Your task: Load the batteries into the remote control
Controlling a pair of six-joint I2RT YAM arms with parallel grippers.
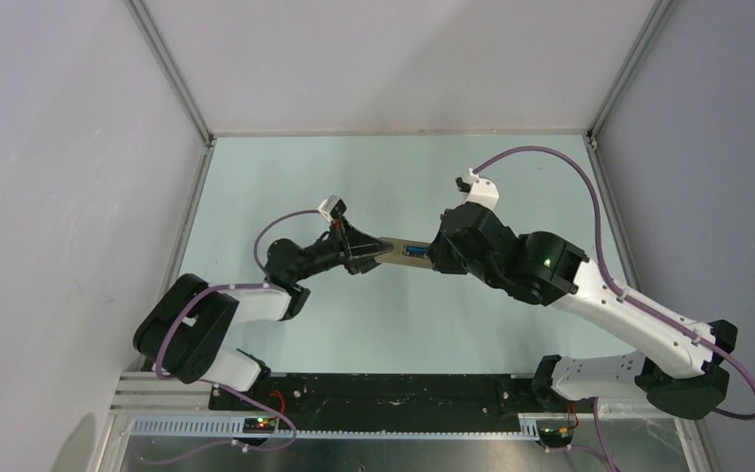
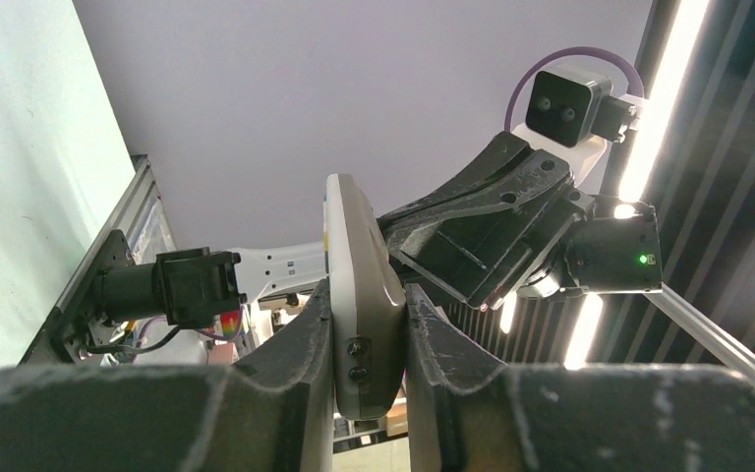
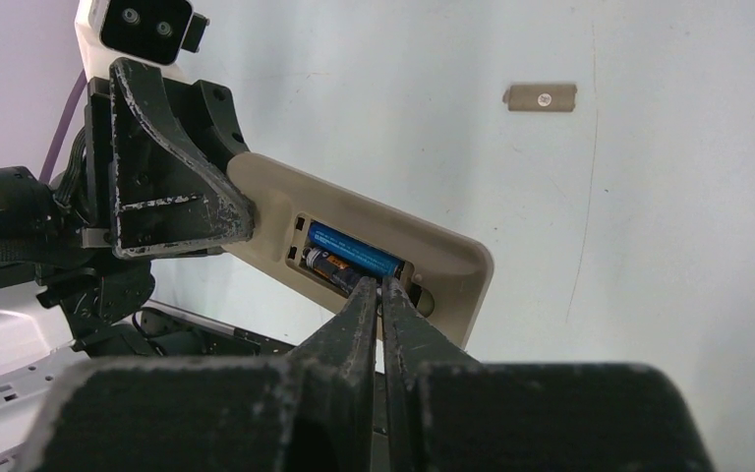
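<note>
1. Left gripper (image 2: 367,329) clamps the remote control (image 3: 442,251) mid-air, above the table.
2. Right gripper (image 3: 378,288) has its tips pressed together at the battery slot (image 3: 300,228); the blue battery (image 3: 354,251) and dark battery (image 3: 324,264) lie inside.
3. I'd press gently and straight in, without prying.

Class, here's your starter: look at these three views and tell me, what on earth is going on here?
The left claw clamps the remote control by one end, holding it up off the table with its tan back showing. The blue battery and the dark battery both lie in its open slot. The right claw, nearly shut, has its tips at the slot's end, seemingly nudging the dark one home. A small cover lies apart on the table.
</note>
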